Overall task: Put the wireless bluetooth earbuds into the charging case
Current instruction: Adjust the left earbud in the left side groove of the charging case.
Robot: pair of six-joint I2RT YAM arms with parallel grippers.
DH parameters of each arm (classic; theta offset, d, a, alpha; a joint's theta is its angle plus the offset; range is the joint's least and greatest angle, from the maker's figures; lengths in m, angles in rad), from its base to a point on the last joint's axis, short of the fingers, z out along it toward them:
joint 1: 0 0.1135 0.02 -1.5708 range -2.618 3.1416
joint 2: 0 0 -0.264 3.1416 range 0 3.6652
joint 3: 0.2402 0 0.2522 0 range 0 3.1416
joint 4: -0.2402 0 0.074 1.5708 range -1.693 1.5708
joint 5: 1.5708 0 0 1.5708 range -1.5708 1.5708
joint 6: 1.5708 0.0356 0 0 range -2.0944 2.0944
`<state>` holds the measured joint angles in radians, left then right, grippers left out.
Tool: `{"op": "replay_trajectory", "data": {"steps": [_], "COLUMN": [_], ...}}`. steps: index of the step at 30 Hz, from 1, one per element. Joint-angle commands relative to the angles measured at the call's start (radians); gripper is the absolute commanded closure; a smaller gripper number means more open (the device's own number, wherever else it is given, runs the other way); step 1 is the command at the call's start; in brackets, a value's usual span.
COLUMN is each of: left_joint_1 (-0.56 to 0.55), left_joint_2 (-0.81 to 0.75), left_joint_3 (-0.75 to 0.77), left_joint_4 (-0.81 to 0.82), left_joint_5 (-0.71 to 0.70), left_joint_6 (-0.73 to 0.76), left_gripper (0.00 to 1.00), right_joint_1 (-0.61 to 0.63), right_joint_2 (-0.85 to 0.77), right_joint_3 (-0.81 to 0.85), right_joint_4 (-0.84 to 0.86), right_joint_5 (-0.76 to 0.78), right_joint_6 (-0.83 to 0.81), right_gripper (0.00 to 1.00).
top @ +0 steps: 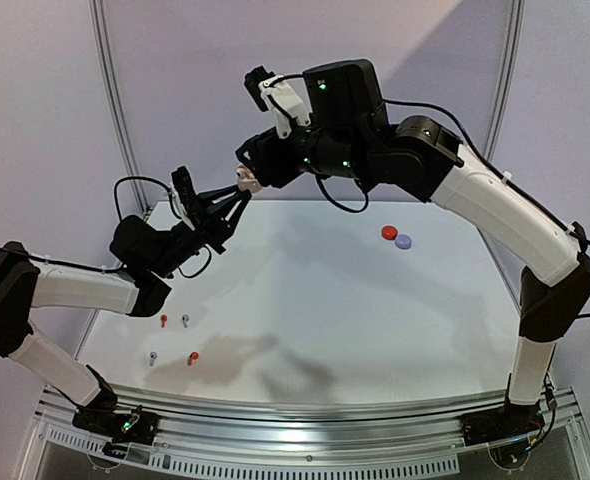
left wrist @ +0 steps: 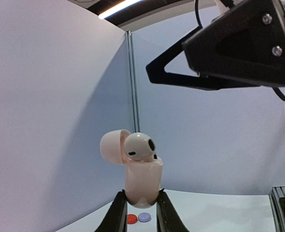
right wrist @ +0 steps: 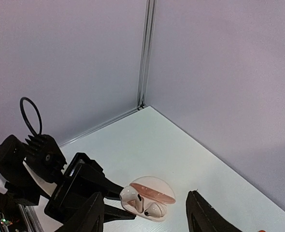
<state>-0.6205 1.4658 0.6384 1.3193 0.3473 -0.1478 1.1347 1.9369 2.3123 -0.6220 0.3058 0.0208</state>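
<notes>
Left end effector (left wrist: 141, 205) clamps charging case (left wrist: 142, 181) above table (top: 375, 330); right end effector (right wrist: 145, 208) open.

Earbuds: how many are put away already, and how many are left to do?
Looks done: the white pair sits in the open pale case. In hand: the left gripper pinches that case in the air, lid not shut; the right gripper hovers over it, jaws apart. Left: two red buds and two grey buds lie on the table, far from the red case and lavender case.
</notes>
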Motion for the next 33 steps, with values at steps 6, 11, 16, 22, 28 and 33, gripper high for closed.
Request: {"op": "replay_trajectory", "data": {"steps": [6,11,16,22,28,33], "left_joint_1": [0.007,0.007,0.007,0.007,0.008,0.008], "left_joint_2": [-0.01,-0.01,-0.007,-0.006,-0.008,-0.008], "left_joint_3": [-0.005,-0.001,0.002,0.0,-0.003,-0.005], "left_joint_4": [-0.015,-0.015,-0.015,-0.015,-0.012,-0.011], "left_joint_5": [0.053,0.055,0.053,0.05,0.046,0.045], "left_joint_6": [-0.015,-0.015,-0.016,-0.016,-0.013,-0.014], "left_gripper": [1.0,1.0,1.0,1.0,1.0,1.0], "right_joint_1": [0.024,0.026,0.026,0.025,0.025,0.025], "right_joint_2": [0.037,0.055,0.069,0.08,0.085,0.085], "right_joint_3": [0.024,0.024,0.03,0.03,0.03,0.03], "right_joint_4": [-0.062,-0.027,-0.006,-0.003,-0.001,-0.001], "right_joint_5": [0.015,0.02,0.015,0.021,0.038,0.035], "right_joint_6": [-0.01,-0.042,-0.06,-0.056,-0.058,-0.055], "right_gripper": [0.49,0.52,0.53,0.55,0.6,0.66]}}
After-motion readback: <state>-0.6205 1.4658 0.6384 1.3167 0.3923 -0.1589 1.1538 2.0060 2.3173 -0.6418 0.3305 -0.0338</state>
